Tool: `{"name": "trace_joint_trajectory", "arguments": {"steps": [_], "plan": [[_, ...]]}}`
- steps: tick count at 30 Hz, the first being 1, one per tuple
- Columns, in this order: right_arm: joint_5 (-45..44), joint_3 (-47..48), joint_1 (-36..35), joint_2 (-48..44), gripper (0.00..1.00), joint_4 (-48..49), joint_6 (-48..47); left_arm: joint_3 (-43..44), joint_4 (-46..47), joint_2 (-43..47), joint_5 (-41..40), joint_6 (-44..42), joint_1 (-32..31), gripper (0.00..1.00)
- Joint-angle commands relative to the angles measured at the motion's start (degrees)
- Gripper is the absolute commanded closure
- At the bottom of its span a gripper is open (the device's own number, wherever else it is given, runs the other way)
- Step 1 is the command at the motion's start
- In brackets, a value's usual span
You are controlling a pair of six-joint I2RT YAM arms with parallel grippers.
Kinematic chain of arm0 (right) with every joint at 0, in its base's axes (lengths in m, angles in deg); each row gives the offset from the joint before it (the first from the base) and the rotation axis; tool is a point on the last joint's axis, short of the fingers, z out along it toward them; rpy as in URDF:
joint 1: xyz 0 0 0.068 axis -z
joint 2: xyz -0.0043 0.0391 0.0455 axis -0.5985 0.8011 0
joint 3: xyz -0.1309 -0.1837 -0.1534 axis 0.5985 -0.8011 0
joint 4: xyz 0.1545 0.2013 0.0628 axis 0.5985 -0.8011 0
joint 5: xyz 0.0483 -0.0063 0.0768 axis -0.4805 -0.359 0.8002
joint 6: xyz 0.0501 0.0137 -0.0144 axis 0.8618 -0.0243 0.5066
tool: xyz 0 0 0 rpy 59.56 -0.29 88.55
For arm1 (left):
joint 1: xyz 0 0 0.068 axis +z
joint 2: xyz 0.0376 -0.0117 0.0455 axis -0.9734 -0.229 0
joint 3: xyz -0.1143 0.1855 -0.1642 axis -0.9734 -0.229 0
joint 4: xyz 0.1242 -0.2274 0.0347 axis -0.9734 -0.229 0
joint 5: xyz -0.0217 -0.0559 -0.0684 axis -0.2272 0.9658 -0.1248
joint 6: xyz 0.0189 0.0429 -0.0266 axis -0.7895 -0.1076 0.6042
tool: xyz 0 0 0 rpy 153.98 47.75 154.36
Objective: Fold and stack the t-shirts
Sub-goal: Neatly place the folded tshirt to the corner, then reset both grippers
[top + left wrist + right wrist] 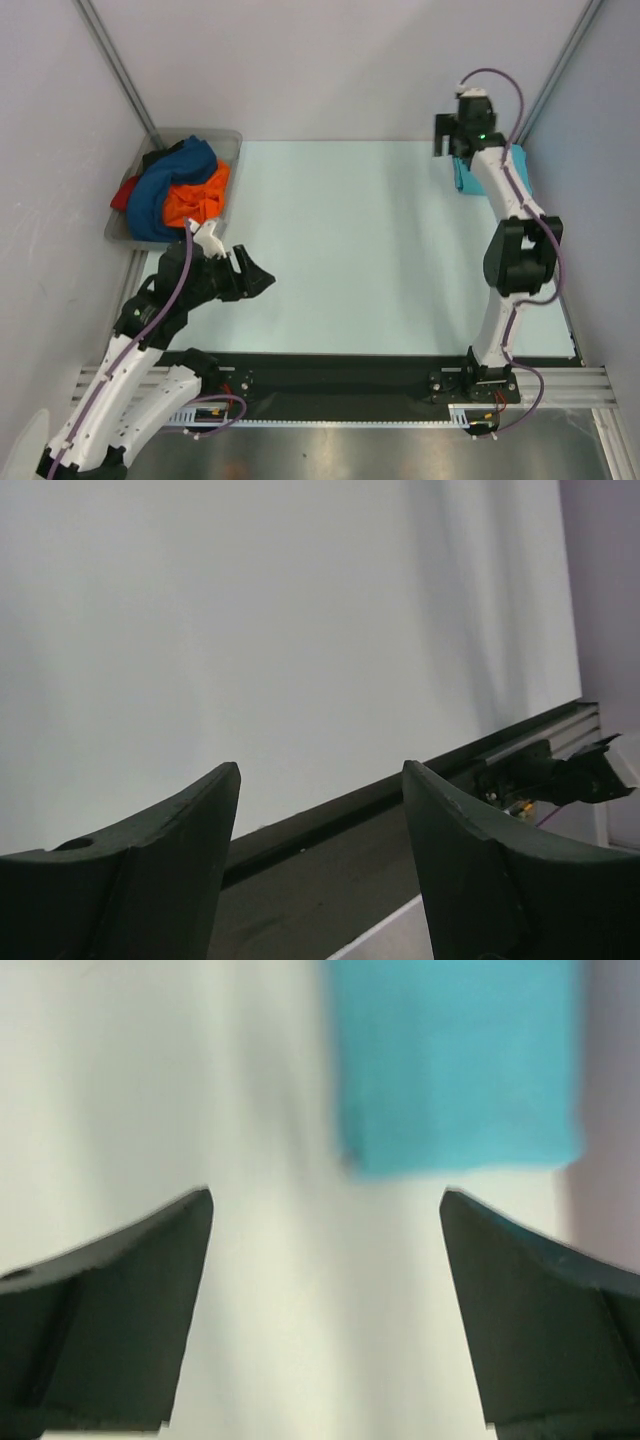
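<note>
On the pale green table (350, 250), a grey plastic tray (226, 139) at its far-left corner holds crumpled blue, orange, red and black t-shirts (180, 195), a folded turquoise t-shirt (455, 1060) lies far right under the wide-open, empty right gripper (325, 1200), so next the open, empty left gripper (255, 275) likely fetches another.

I counted five soft cloth t-shirts (185, 205): one turquoise (455, 1065), one dark blue (160, 190), one orange (198, 198), one red (124, 194), one black. There was one grey plastic tray (216, 138), and two white-and-black robot arms (110, 390) (515, 255).
</note>
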Motion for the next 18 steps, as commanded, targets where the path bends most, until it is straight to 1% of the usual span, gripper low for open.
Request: {"name": "trace_joint_trajectory", "arguments": {"steps": [1, 2, 3, 4, 6, 7, 8, 9, 10, 11, 12, 13, 14, 15, 16, 17, 18], "plan": [[2.7, -14.2, -9.2, -10.4, 0.00, -7.0, 10.4, -3.9, 3.3, 3.0, 4.1, 5.9, -0.3, 0.28], [0.8, -16.9, -11.3, -14.9, 0.00, -7.8, 11.4, -6.4, 5.0, 4.3, 4.9, 7.0, -0.3, 0.27], [-1.2, -19.7, -13.2, -16.9, 0.00, -8.7, 12.4, -7.7, 6.5, 5.6, 5.9, 9.8, -0.3, 0.27], [-2.0, -26.6, -17.0, -19.3, 0.00, -8.9, 13.9, -8.8, 9.5, 7.8, 7.5, 10.7, -0.3, 0.26], [-2.0, -34.4, -19.6, -26.9, 0.00, -6.8, 21.2, -12.4, 11.7, 10.0, 9.7, 13.4, -0.3, 0.25], [0.0, -40.4, -20.4, -29.4, 0.00, -6.0, 24.6, -14.2, 13.2, 12.1, 11.8, 13.9, -0.3, 0.25], [4.5, -43.9, -20.1, -34.5, 0.00, -5.9, 29.5, -15.0, 13.8, 12.9, 12.8, 14.5, -0.3, 0.25], [9.8, -47.3, -20.4, -37.3, 0.00, -5.1, 31.7, -15.9, 14.4, 14.1, 13.6, 14.7, -0.2, 0.25], [9.8, -50.7, -22.4, -40.1, 0.00, -2.7, 34.1, -17.5, 15.5, 15.1, 14.4, 15.1, -0.3, 0.25], [9.3, -57.4, -23.6, -43.3, 0.00, -1.6, 38.6, -18.4, 16.1, 17.2, 15.7, 16.2, -0.3, 0.25], [8.6, -59.9, -24.7, -48.6, 0.00, -0.7, 40.7, -19.5, 18.0, 18.4, 16.3, 17.1, -0.2, 0.25], [8.0, -62.5, -25.8, -51.5, 0.00, -0.3, 43.1, -22.0, 19.4, 19.5, 16.9, 18.1, -0.2, 0.24], [8.0, -66.7, -27.0, -53.8, 0.00, 0.1, 44.7, -23.7, 21.2, 22.2, 19.1, 21.2, -0.2, 0.24], [10.1, -69.7, -27.6, -58.9, 0.00, 1.5, 46.1, -25.4, 25.6, 23.6, 20.2, 23.0, -0.2, 0.25], [10.4, -72.0, -28.0, -61.6, 0.00, 3.3, 47.8, -29.3, 27.7, 25.2, 21.2, 25.0, -0.2, 0.24], [11.2, -76.1, -28.1, -67.3, 0.00, 3.7, 51.0, -31.4, 32.9, 28.2, 23.6, 29.2, -0.2, 0.24], [12.0, -77.8, -28.1, -70.4, 0.00, 5.2, 51.6, -33.4, 35.9, 30.0, 24.7, 31.4, -0.2, 0.24]]}}
